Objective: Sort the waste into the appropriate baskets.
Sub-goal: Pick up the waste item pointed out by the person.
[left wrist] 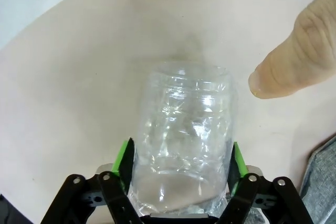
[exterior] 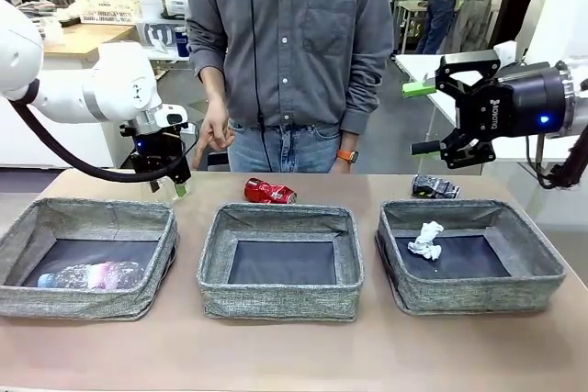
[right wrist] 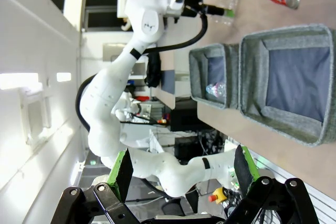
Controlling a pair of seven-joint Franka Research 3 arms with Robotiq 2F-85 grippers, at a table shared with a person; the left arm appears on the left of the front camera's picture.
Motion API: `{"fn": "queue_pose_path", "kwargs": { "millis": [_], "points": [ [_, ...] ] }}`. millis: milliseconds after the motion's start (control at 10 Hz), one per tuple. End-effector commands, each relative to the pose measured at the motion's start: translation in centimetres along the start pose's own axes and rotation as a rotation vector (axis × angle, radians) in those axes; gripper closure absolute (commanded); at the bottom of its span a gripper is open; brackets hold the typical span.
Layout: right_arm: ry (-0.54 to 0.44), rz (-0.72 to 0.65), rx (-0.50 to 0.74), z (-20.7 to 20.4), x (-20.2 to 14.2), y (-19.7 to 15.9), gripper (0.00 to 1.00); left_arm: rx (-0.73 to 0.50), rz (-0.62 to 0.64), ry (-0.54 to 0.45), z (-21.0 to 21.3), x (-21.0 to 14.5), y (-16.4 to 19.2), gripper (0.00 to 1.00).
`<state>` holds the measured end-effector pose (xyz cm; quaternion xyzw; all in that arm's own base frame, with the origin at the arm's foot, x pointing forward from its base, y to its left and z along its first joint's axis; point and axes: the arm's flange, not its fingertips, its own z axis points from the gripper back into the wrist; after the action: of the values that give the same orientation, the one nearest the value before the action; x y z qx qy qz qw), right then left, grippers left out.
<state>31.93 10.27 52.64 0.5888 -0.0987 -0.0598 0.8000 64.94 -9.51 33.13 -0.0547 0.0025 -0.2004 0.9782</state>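
Behind the left basket [exterior: 87,218], my left gripper [exterior: 171,183] is low over the table. Its green pads press both sides of a clear plastic bottle [left wrist: 184,129], so my left gripper [left wrist: 179,153] is shut on it. A blue-capped bottle [exterior: 92,274] lies in the left basket. The middle basket [exterior: 280,218] holds nothing. A crumpled white paper wad [exterior: 425,240] sits in the right basket [exterior: 469,211]. On the table behind them lie a crushed red can [exterior: 269,192] and a crushed dark can [exterior: 435,187]. My right gripper [exterior: 421,118] hangs open, high above the dark can.
A person stands at the far side, one hand [exterior: 216,130] hanging close to my left gripper; a fingertip [left wrist: 294,61] points near the bottle. The right wrist view shows my right gripper [right wrist: 184,166] open with nothing between its pads.
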Motion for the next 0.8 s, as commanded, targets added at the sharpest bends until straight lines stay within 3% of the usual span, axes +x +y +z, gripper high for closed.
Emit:
{"fn": "queue_pose_path", "kwargs": {
  "millis": [0,100,200,300,400,500,700],
  "points": [
    [0.000,-0.015,0.003,0.00,-0.06,0.19,0.00,0.027,0.013,0.014,0.33,0.35,-0.01,0.39],
    [0.000,-0.015,0.003,0.00,-0.06,0.19,0.00,0.027,0.015,0.013,0.50,0.28,0.03,0.25],
    [0.000,-0.015,0.003,0.00,-0.06,0.19,0.00,0.029,0.019,0.012,0.54,0.21,-0.05,0.59],
    [0.000,-0.015,0.003,0.00,-0.06,0.19,0.00,0.030,0.021,0.013,0.53,0.16,-0.07,0.45],
    [0.000,-0.015,0.003,0.00,-0.06,0.19,0.00,0.030,0.024,0.014,0.51,0.08,-0.07,0.44],
    [0.000,-0.015,0.003,0.00,-0.06,0.19,0.00,0.026,0.026,0.020,0.61,0.01,-0.04,0.63],
    [0.000,-0.015,0.003,0.00,-0.06,0.19,0.00,0.030,0.022,0.017,0.99,-0.17,-0.04,0.63]
  ]
}}
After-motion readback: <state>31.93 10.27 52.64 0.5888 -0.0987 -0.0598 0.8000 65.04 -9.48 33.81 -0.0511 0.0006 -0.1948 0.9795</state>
